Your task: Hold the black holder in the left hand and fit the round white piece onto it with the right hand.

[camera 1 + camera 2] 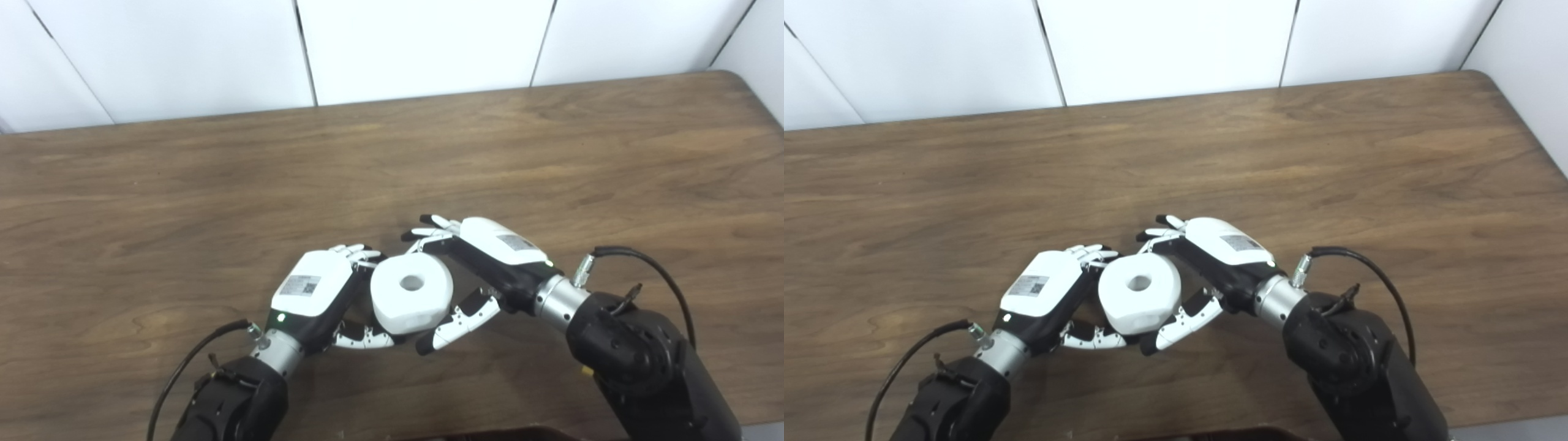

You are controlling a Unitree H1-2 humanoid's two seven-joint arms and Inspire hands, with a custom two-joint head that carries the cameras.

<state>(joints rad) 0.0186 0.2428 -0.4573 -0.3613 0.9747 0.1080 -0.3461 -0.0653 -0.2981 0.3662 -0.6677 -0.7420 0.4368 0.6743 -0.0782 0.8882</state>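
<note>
The round white piece [401, 306], a thick ring with a centre hole, sits between my two hands just above the table. My left hand [312, 289] presses against its left side, fingers curled over the far edge and thumb [364, 338] tucked under it. The black holder is hidden beneath the white piece and inside that hand. My right hand [490, 251] comes in from the right. Its fingers [429, 231] reach round the back of the piece and its thumb [459, 320] rests on the near lower side. The same white piece [1142, 303] shows between both hands in the right eye view.
The brown wooden table [184, 202] stretches wide on all sides of the hands. White wall panels [416, 43] run along its far edge. The table's right edge [1528, 122] lies near the wall corner. Black cables loop off both wrists.
</note>
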